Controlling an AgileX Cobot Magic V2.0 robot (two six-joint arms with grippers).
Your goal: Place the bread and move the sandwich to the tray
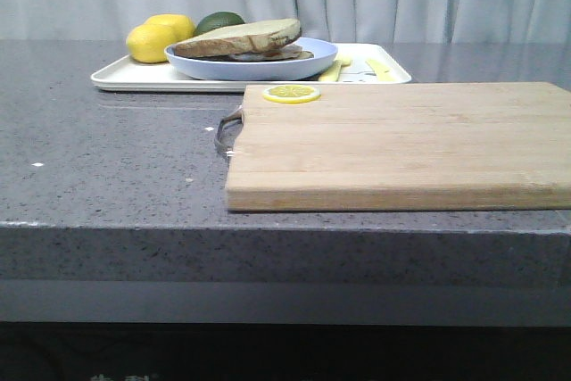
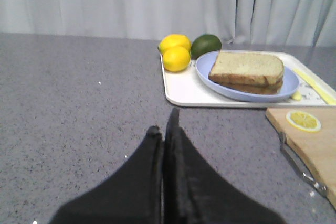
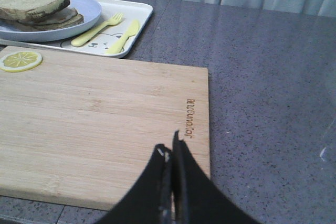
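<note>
sandwich (image 2: 247,72) on blue plate (image 1: 252,63) in tray (image 1: 116,76); both arms' jaws pressed together, empty.

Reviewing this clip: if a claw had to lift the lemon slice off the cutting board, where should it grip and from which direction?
The lemon slice lies flat near the corner of the cutting board closest to the tray. Probably come straight down and pinch across its rim at opposite edges; it looks too thin for a side approach.
</note>
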